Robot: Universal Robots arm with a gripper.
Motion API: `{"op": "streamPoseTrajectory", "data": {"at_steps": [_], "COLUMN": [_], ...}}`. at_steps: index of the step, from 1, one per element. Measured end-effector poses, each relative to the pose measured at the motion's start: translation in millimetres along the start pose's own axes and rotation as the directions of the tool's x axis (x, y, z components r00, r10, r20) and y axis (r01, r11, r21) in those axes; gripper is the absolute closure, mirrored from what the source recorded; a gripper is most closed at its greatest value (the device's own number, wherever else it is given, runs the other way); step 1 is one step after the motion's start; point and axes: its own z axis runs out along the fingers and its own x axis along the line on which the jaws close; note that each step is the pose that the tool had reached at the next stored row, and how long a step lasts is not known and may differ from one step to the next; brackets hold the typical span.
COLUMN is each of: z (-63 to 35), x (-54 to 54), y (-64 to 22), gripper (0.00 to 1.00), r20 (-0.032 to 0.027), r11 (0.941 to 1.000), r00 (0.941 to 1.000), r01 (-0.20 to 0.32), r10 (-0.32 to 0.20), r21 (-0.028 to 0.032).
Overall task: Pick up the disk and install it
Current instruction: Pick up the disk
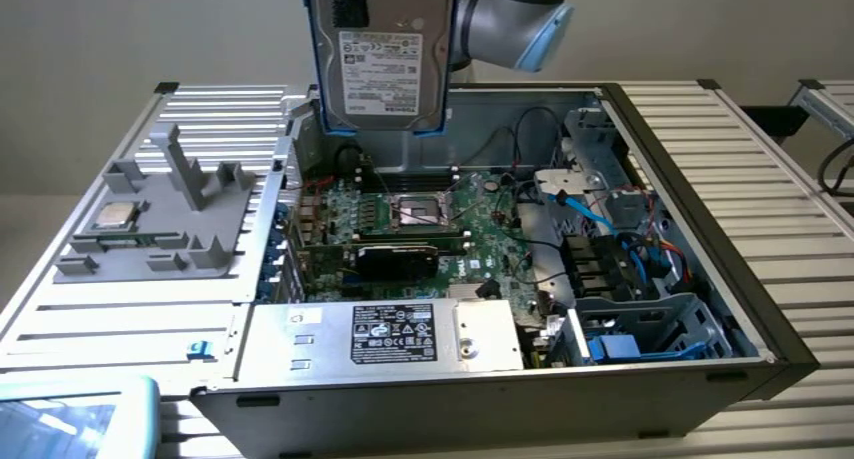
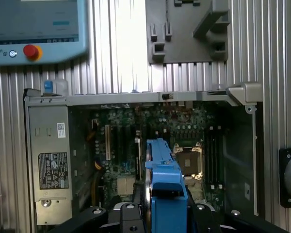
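Blue-framed disk [image 1: 384,64], top cut off, hangs over the computer case [image 1: 467,404].

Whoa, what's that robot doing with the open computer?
The robot arm's gripper is holding the disk, a silver drive in a blue frame, up in the air over the open computer case. It hangs upright above the motherboard and has not been put in yet.

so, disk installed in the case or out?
Out. The disk hangs upright above the open case, clamped in the gripper, not seated in any bay.
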Motion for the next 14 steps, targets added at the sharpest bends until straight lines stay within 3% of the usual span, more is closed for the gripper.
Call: {"op": "streamPoseTrajectory", "data": {"at_steps": [14], "z": [-0.2], "x": [27.0], "y": [-36.5], "gripper": [0.62], "r20": [-0.0014], "r11": [1.0], "r00": [1.0], "r01": [0.0], "r10": [0.0], "r21": [0.0002]}}
